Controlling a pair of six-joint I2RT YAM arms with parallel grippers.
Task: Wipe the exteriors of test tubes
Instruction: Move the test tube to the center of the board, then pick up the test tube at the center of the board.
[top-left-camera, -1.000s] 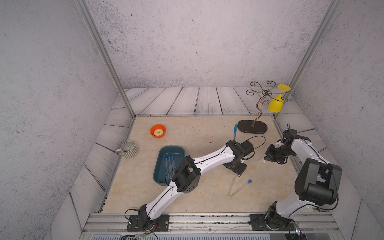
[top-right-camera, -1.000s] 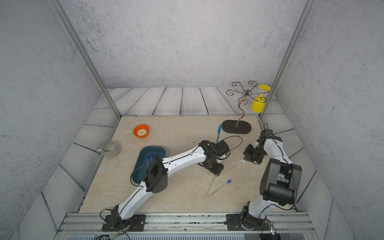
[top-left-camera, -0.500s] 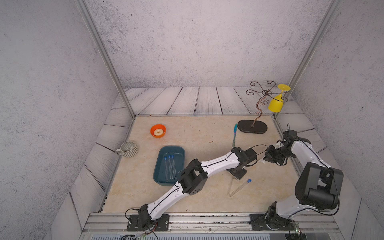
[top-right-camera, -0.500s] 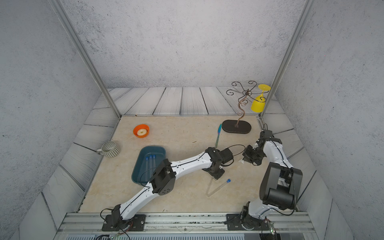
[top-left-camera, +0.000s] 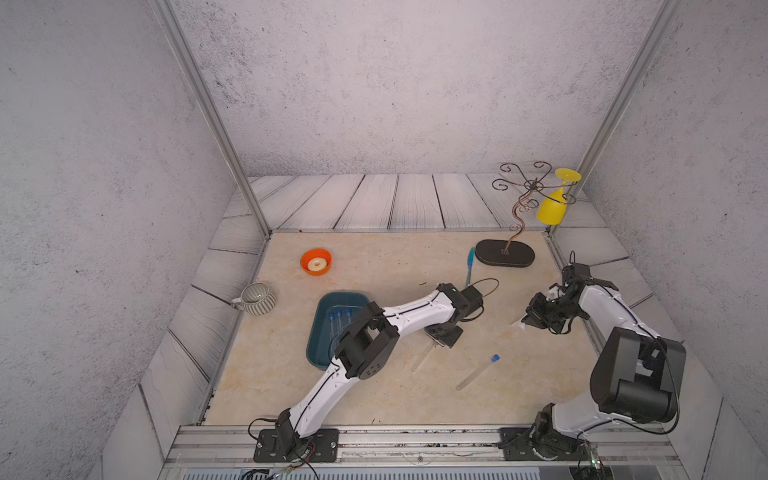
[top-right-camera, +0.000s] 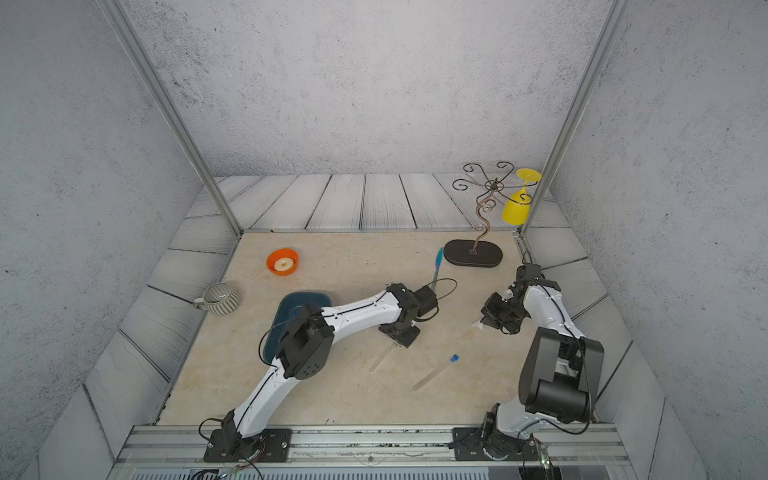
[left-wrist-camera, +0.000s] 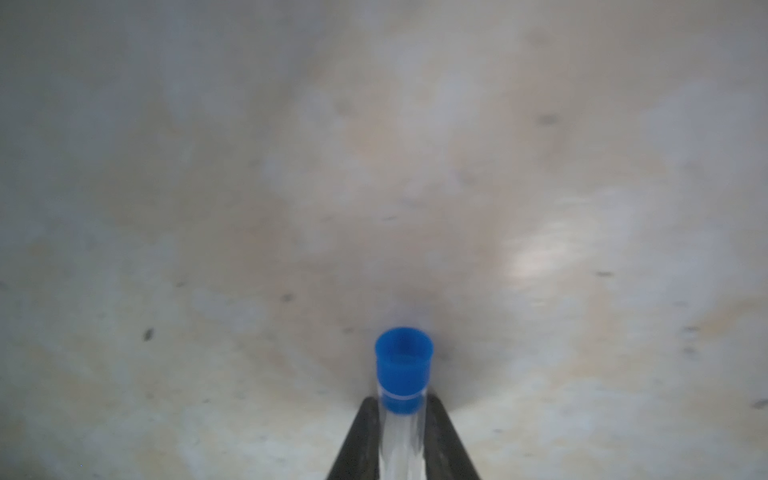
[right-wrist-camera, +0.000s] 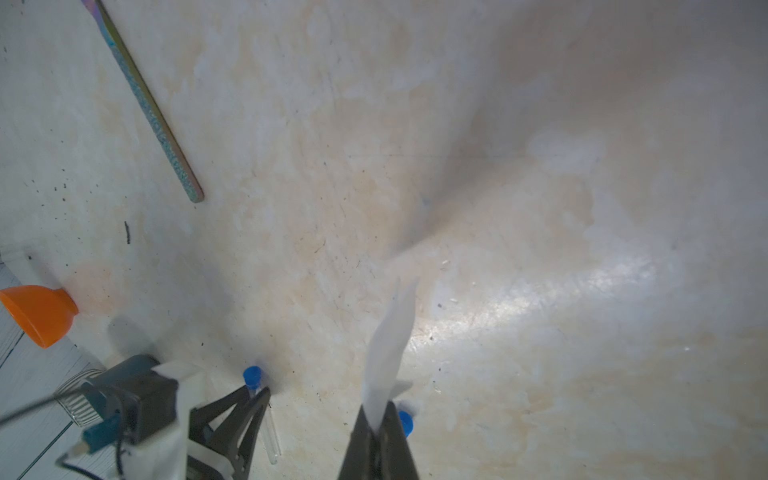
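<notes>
Here, slim clear tube (left-wrist-camera: 401, 436), limp white tissue (right-wrist-camera: 390, 336)

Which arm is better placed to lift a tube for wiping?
Likely the left arm: its jaws grip a tube right by its blue cap. The right arm holds a white tissue in its jaws.

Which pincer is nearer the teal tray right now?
Left. The left pincer, shut on a test tube, sits a short way from the teal tray, toward the middle of the table; the right pincer, pinching a white wipe, is well beyond it.
</notes>
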